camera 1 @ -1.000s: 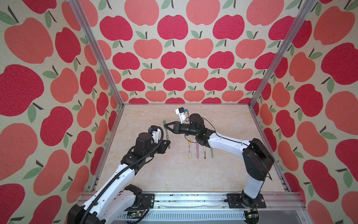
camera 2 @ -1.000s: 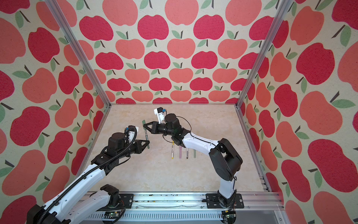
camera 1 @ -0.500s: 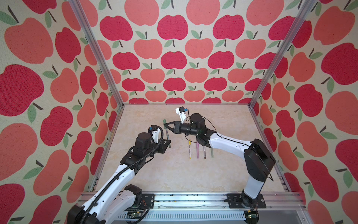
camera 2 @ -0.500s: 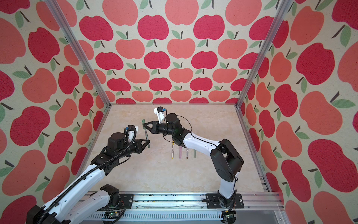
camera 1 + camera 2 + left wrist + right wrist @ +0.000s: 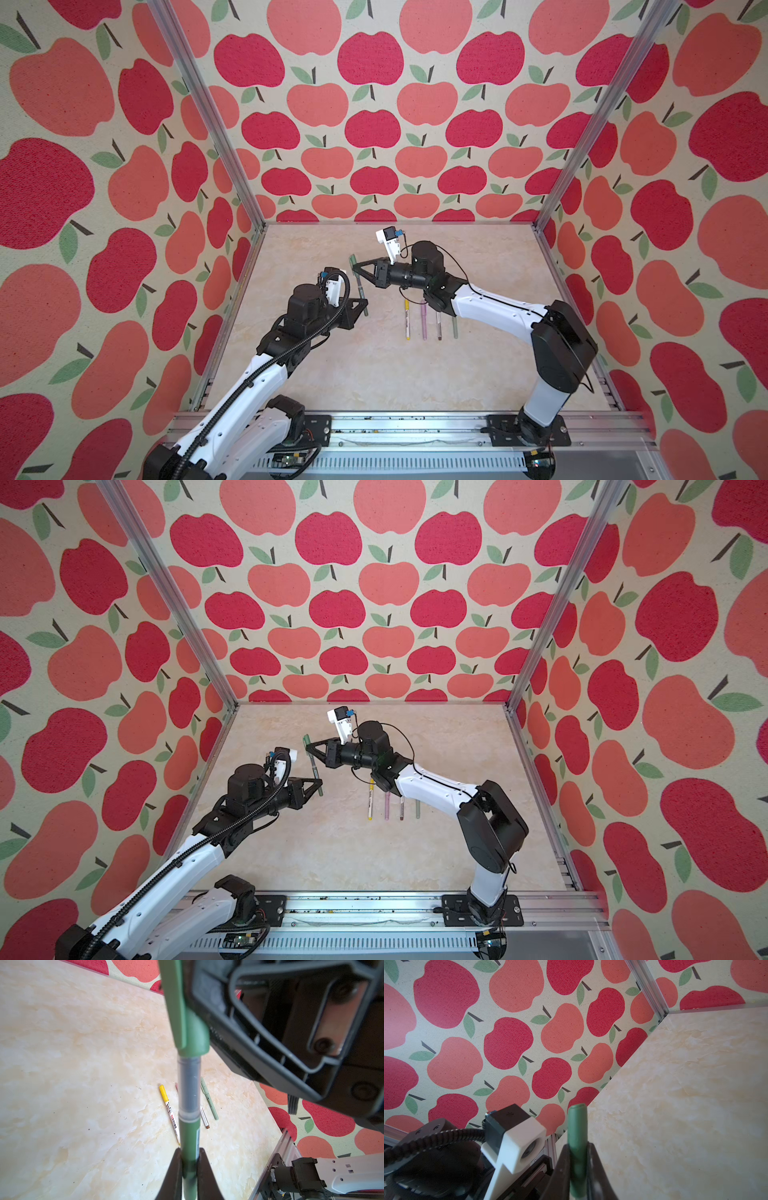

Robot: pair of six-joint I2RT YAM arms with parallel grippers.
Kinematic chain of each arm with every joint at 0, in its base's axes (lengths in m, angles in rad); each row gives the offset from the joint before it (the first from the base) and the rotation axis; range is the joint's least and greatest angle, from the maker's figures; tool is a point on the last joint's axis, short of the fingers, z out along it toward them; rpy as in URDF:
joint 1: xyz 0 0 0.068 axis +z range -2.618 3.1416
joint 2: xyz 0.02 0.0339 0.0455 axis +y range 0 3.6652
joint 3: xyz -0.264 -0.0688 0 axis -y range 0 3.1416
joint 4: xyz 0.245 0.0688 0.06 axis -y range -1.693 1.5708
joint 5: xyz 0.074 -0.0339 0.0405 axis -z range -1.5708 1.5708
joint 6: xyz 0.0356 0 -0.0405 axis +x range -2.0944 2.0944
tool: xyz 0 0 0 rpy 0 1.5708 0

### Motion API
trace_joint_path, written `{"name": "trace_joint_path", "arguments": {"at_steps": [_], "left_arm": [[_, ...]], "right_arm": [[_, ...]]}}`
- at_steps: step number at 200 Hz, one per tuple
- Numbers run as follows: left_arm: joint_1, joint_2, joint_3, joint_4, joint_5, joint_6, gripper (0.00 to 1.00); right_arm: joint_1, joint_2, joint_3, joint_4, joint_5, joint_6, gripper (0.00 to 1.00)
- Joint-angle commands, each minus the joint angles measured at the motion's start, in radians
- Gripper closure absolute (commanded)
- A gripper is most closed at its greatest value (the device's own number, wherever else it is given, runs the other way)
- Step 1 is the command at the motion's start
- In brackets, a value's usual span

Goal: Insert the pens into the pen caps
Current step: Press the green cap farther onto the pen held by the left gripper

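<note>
My left gripper (image 5: 362, 306) (image 5: 189, 1153) is shut on the barrel of the dark green pen (image 5: 360, 287) (image 5: 188, 1136), held above the table. My right gripper (image 5: 354, 268) (image 5: 577, 1147) is shut on the dark green pen cap (image 5: 353, 261) (image 5: 192, 1028) (image 5: 576, 1124). Pen and cap stand in one line. The pen's front end sits in the cap's mouth, and a grey section (image 5: 189, 1084) of the pen still shows between cap and barrel. Both top views show the same: left gripper (image 5: 319, 788), pen (image 5: 314, 769), cap (image 5: 306, 741), right gripper (image 5: 308, 748).
A yellow-capped pen (image 5: 407, 320) (image 5: 166, 1101), a lilac-pink pen (image 5: 424, 322), a brown pen (image 5: 439, 326) and a sage green pen (image 5: 454, 328) (image 5: 208, 1099) lie in a row on the marble tabletop (image 5: 374, 374), under the right forearm. Apple-patterned walls enclose the table.
</note>
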Motion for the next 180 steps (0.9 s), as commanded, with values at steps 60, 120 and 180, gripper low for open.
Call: {"name": "trace_joint_path", "arguments": {"at_steps": [60,120,180], "left_arm": [[0.018,-0.009,0.023,0.189,-0.011,0.100,1.00],[0.019,0.027,0.053,0.224,0.002,0.162,1.00],[0.019,0.036,0.063,0.232,0.002,0.160,1.00]], "right_arm": [[-0.005,-0.046,-0.015,-0.089,-0.098,-0.014,0.94],[-0.017,-0.069,-0.005,-0.106,-0.107,-0.043,0.94],[-0.020,-0.081,-0.012,-0.099,-0.112,-0.062,0.94]]}}
